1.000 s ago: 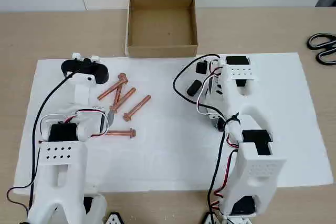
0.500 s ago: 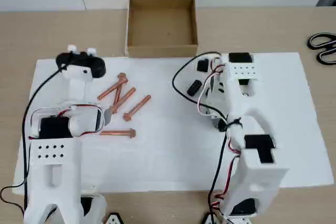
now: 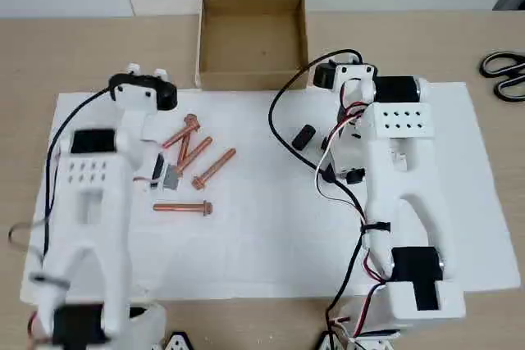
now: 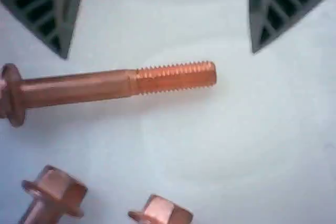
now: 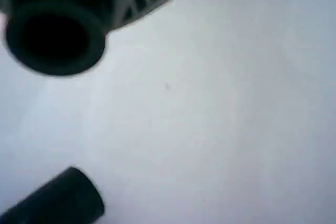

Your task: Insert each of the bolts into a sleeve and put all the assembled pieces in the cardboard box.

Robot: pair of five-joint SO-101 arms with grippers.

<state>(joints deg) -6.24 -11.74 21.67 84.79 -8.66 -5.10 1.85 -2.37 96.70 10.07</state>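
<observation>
Nearest on the white sheet (image 3: 246,252): one copper bolt (image 3: 182,207) lying alone beside the left arm (image 3: 90,194)
Left jaws: apart, over a threaded bolt (image 4: 110,85) lying flat
Bolts: five, copper, flanged heads; four fanned (image 3: 215,167), the arm's wrist covering one end
Sleeves: two black tubes (image 5: 52,38) (image 5: 58,200), hollow, by the right arm (image 3: 402,161)
Right jaws: cannot tell
Far: cardboard box (image 3: 253,79) at the sheet's edge; scissors (image 3: 504,71) on the table (image 3: 82,47)
</observation>
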